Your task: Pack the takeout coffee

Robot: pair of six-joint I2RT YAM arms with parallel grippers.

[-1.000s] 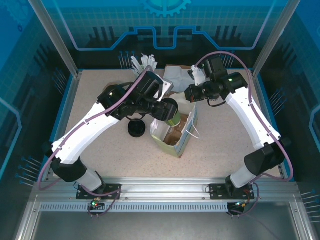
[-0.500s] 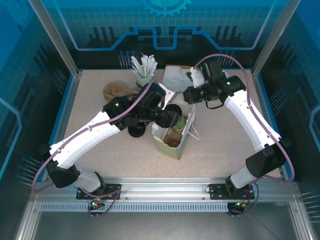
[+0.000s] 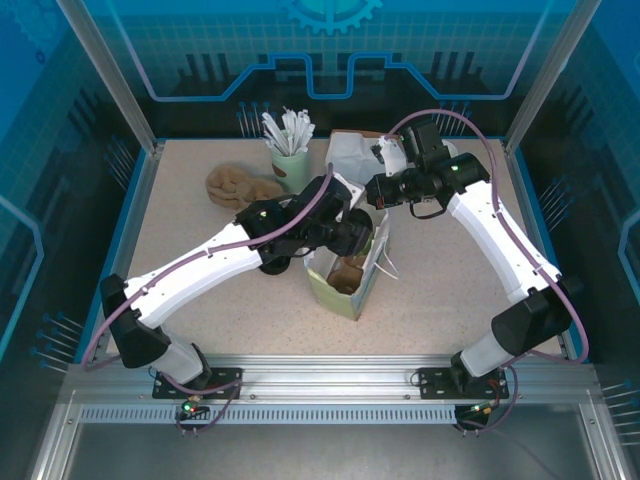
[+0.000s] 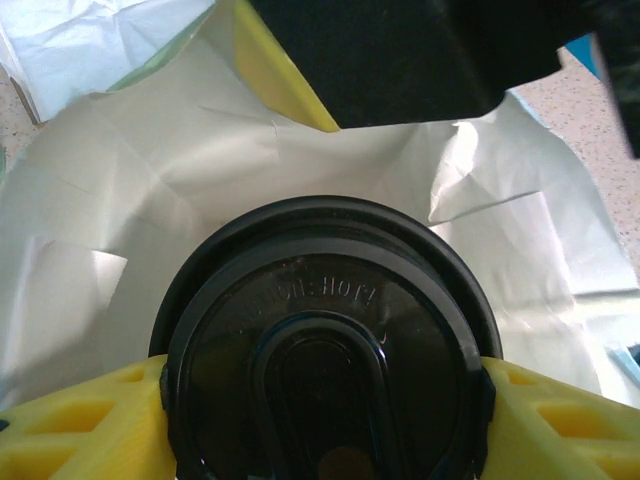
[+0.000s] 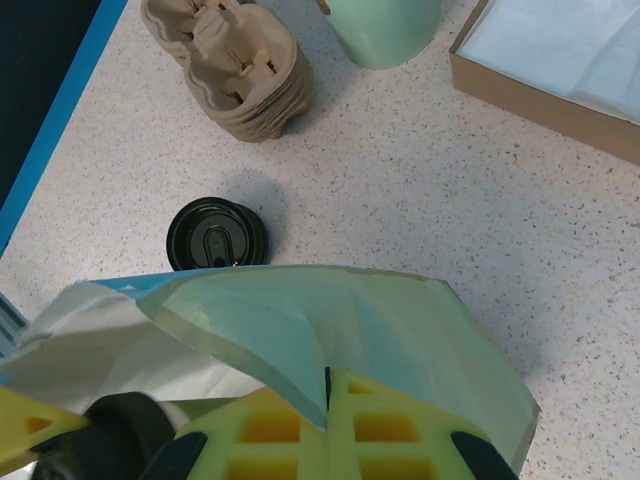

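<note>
While left jaws clasp round-lidded takeout coffee (image 4: 325,380), right jaws pinch the creased bag (image 5: 300,320).

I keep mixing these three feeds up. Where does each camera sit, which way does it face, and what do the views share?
Top external: above and behind the bases, looking down on the table; both arms show.
Left wrist: looks down into the paper bag; left gripper clamps the takeout coffee.
Right wrist: looks down past the bag's rim, pinched by the right gripper, to the black lids.
All three share the bag.
</note>
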